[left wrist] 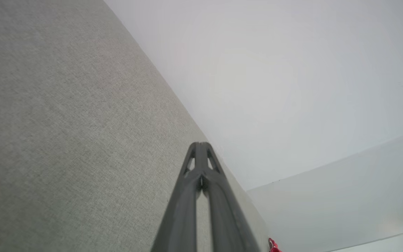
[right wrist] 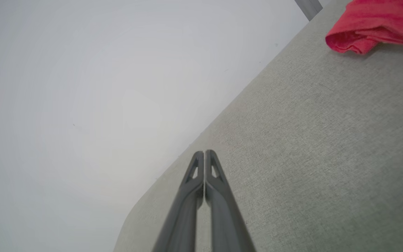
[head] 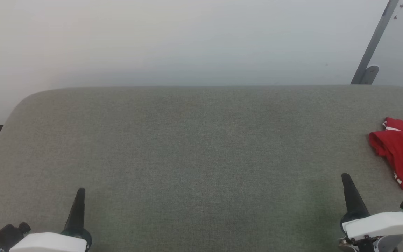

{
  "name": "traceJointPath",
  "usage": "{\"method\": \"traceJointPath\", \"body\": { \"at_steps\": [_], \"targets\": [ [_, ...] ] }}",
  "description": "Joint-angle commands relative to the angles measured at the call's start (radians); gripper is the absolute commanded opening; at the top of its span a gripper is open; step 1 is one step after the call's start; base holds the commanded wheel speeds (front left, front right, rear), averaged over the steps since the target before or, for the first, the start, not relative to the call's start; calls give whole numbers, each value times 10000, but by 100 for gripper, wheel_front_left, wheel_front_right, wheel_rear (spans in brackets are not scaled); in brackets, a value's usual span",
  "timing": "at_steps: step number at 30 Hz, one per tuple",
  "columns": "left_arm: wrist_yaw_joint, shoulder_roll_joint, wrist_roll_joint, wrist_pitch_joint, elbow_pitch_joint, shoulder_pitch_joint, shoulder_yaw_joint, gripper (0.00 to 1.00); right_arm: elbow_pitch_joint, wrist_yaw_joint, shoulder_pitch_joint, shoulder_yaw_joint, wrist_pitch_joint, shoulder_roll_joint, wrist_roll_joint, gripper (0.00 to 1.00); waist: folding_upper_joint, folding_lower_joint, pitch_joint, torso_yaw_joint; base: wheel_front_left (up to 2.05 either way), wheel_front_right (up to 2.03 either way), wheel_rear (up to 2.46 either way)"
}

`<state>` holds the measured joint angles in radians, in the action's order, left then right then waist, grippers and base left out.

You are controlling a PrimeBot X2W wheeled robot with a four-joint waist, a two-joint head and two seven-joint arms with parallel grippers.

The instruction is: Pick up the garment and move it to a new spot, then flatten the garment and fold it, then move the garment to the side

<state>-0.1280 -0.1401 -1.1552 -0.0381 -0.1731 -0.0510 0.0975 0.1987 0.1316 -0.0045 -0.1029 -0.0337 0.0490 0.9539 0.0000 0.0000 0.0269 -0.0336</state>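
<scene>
1. The garment (head: pixel 402 154) lies at the right edge of the head view on the grey cloth-covered counter (head: pixel 201 140), partly cut off by the frame. It is a compact red bundle with a rounded fold facing frame left. Bits of white trim show at its upper and lower edges, and no number is visible.
2. In the right wrist view the garment (right wrist: pixel 376 24) sits in the upper right corner, with its doubled edge puffed slightly off the cloth. In the left wrist view a scrap of red (left wrist: pixel 273 245) shows at the bottom edge.
3. The left pincer (head: pixel 79 196) is at the lower left of the head view. It is closed, with its fingers pressed together and gripping nothing, as its own wrist view (left wrist: pixel 200 145) confirms.
4. The right pincer (head: pixel 345 179) is at the lower right, likewise closed and empty (right wrist: pixel 205 154). It is near the garment, below and left of it in the frame, but clearly apart from it.
5. Both arms sit low with their tips pointing up the frame. This reads as a parked pose that keeps the middle of the counter free for spreading cloth.
6. A bundle at the side fits two stages: a shirt waiting to be carried inward, or one already folded and set aside. The visible folds are too loose and too cropped to settle which.
</scene>
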Motion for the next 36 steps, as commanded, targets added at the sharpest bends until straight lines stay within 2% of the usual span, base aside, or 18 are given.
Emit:
{"method": "traceJointPath", "body": {
  "at_steps": [1, 36],
  "targets": [
    [-23, 17, -283, 83, 35, 342, 54, 0, -54, -7, -210, -25, 79, 23, 377, 0, 0, 0, -8, 8, 0, 0, 0],
    [-36, 527, -2826, 940, -421, 1110, 117, 0, 244, -9, -724, -87, 921, 20, 4036, 0, 0, 0, -159, 178, 0, 0, 0]
  ]
}}
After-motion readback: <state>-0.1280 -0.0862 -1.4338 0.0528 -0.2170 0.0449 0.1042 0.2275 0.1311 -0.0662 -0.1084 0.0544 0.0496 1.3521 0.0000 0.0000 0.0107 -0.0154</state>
